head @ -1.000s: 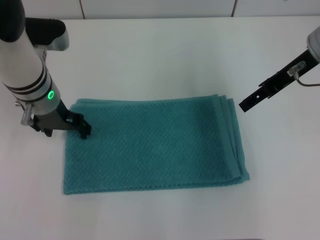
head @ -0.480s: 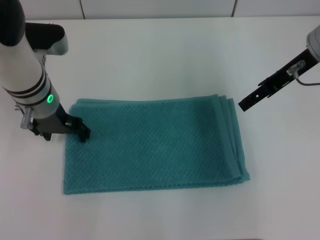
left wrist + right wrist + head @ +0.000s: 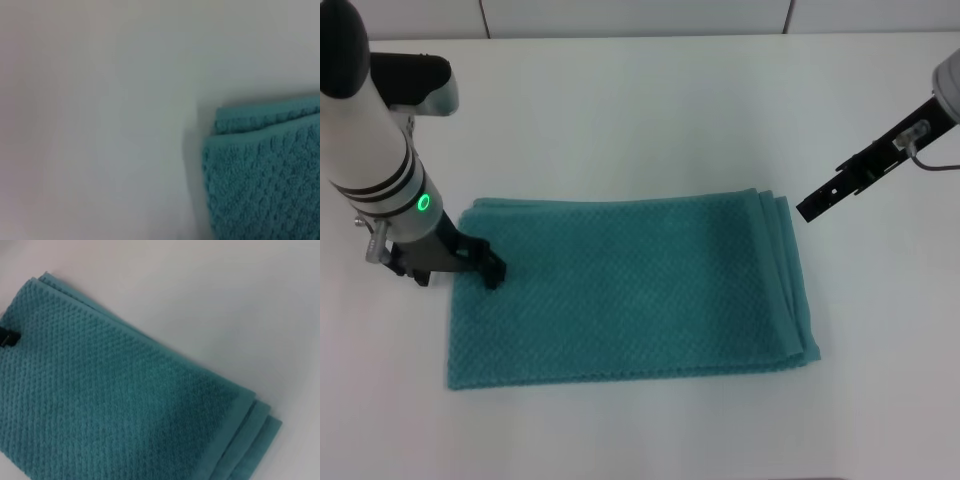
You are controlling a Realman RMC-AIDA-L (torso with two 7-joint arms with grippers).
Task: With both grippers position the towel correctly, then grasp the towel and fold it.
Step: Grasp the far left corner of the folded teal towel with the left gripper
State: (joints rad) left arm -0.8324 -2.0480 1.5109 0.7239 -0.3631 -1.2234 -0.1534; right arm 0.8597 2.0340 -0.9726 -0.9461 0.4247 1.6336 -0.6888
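Positioning step judged in hand. Towel (image 3: 630,290) lies flat at table (image 3: 650,110) centre. Left gripper (image 3: 488,270) is set on its 10 o'clock corner; right gripper (image 3: 817,204) is held off at 2 o'clock. Left gripper is open; right gripper's finger state can't be told. Next: left-side edge must be gripped.

The head camera looks down from above; both wrist cameras look closely at the towel (image 3: 630,290) corners.

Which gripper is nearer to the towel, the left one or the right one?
Left. The left gripper is down at the towel's left edge, near its far corner. The right gripper hangs apart, just beyond the far right corner.
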